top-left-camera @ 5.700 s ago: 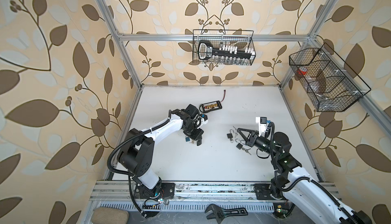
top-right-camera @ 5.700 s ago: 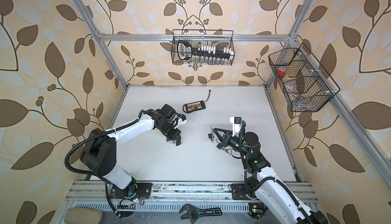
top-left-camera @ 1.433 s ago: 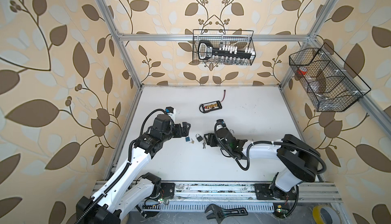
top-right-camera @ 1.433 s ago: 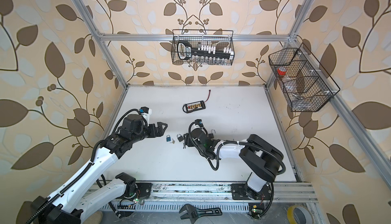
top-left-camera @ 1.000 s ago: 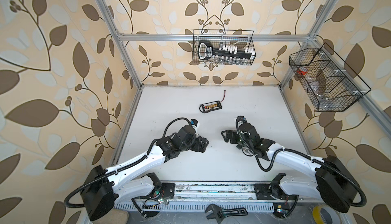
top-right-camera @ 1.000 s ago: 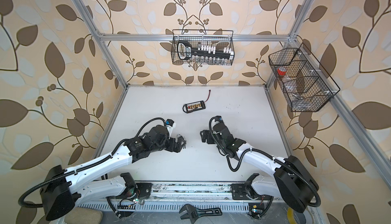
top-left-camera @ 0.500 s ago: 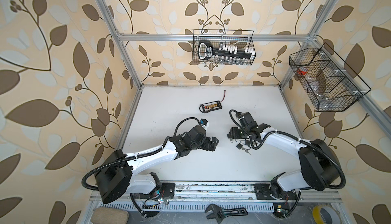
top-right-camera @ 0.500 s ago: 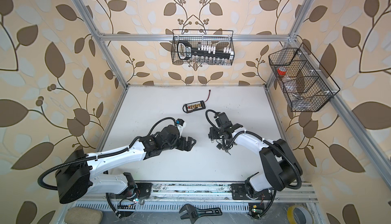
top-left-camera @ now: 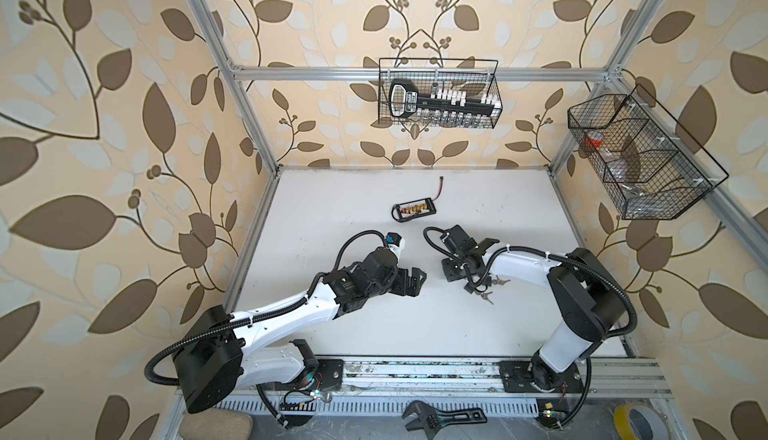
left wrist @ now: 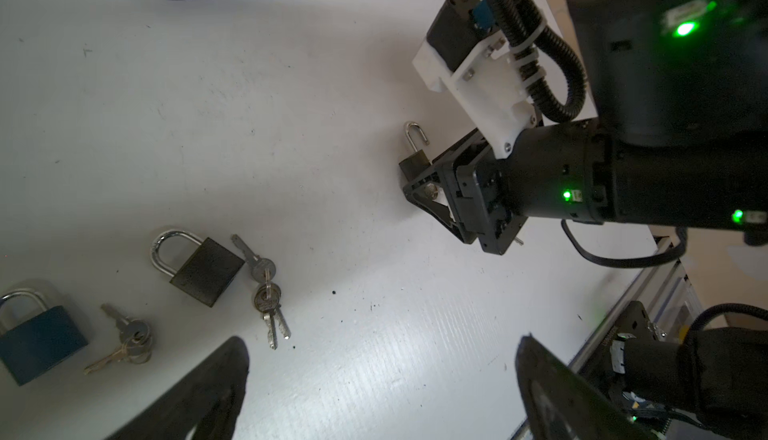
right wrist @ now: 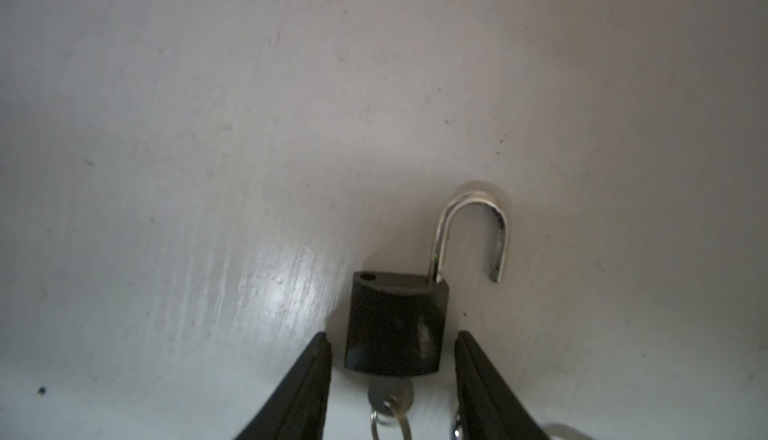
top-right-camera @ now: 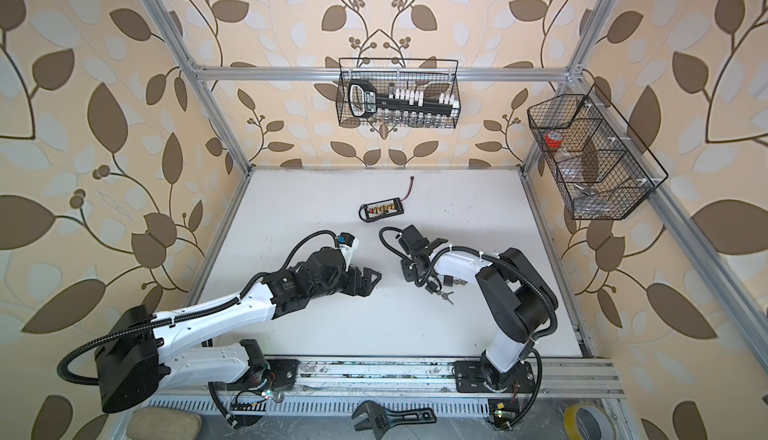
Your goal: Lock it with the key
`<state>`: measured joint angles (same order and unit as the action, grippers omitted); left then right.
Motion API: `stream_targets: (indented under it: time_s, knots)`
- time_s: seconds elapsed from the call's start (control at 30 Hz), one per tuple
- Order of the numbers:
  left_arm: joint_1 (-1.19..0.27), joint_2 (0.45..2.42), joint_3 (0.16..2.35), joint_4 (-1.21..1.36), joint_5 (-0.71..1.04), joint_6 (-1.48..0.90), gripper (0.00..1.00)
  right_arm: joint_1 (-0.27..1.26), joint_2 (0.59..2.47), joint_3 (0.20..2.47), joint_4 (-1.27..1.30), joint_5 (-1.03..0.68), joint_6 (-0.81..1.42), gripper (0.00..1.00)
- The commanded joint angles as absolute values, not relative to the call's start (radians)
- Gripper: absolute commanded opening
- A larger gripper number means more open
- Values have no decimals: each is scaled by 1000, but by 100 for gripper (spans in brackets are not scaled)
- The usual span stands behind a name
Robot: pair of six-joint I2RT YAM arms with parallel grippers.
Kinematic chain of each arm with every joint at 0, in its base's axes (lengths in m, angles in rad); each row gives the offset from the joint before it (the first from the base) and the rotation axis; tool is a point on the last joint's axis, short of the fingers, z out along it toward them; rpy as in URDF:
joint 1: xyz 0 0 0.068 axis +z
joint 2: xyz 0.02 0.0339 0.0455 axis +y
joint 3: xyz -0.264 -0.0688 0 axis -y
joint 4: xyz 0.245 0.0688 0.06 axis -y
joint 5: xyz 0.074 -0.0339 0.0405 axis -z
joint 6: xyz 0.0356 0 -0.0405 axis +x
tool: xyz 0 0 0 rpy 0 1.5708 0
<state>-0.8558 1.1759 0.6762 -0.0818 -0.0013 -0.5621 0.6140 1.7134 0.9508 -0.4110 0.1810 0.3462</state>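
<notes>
A small black padlock (right wrist: pixel 395 330) lies on the white table with its silver shackle (right wrist: pixel 471 230) swung open. A key (right wrist: pixel 388 394) on a ring sits in its bottom. My right gripper (right wrist: pixel 395 375) is open, its fingers (right wrist: pixel 316 375) flanking the lock body with a narrow gap on each side. The left wrist view shows the same padlock (left wrist: pixel 415 155) at the right gripper's (left wrist: pixel 432 193) tip. My left gripper (left wrist: pixel 382 375) is wide open and holds nothing. In both top views the left gripper (top-left-camera: pixel 417 282) (top-right-camera: pixel 374 278) faces the right gripper (top-left-camera: pixel 451 269) (top-right-camera: pixel 409 269).
A closed black padlock (left wrist: pixel 199 265) with keys (left wrist: pixel 266 288) and a blue padlock (left wrist: pixel 37 334) with keys (left wrist: pixel 124 342) lie near my left gripper. More locks and keys (top-left-camera: pixel 484 288) lie under the right arm. A battery board (top-left-camera: pixel 413 211) lies further back.
The right gripper's jaws have opened around the small open padlock. The left arm has reached a little further right, its gripper now wide open.
</notes>
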Motion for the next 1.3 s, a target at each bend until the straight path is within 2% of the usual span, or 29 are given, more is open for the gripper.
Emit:
stream_targets:
  time_s: [0.0,0.17,0.23,0.3,0.43,0.53,0.63,0.73,0.87,0.93,1.03,1.17,1.27]
  knots:
    - [-847,1146,660,-77,-25,-581,98,629,1748,983,-457,248,340,48]
    - [-847,1143,657,-83,-26,-578,98,628,1771,981,-456,247,342,43]
    - [-847,1137,654,-86,-30,-578,98,626,1771,972,-446,239,346,38]
    - [-846,1128,653,-92,-36,-576,98,627,1760,960,-427,215,350,29]
    - [-836,1099,660,-117,-53,-564,98,626,1702,923,-384,186,368,23]
    - [-829,1072,691,-171,-70,-530,98,621,1608,887,-355,168,373,15]
    - [-819,1052,729,-227,-88,-490,97,618,1470,836,-290,107,345,13]
    - [-819,1052,799,-321,-130,-443,93,617,1308,790,-207,-30,312,12]
    - [-819,1023,837,-312,-117,-402,94,617,1177,774,-161,-179,286,9]
    - [-816,1007,856,-301,-103,-392,95,617,1141,778,-159,-222,278,0]
    - [-745,1002,880,-289,3,-367,96,618,1100,771,-132,-334,264,0]
    - [-534,997,894,-219,370,-365,91,617,1056,747,-57,-571,212,0]
    - [-510,998,961,-254,460,-290,90,617,1077,780,-95,-736,154,0]
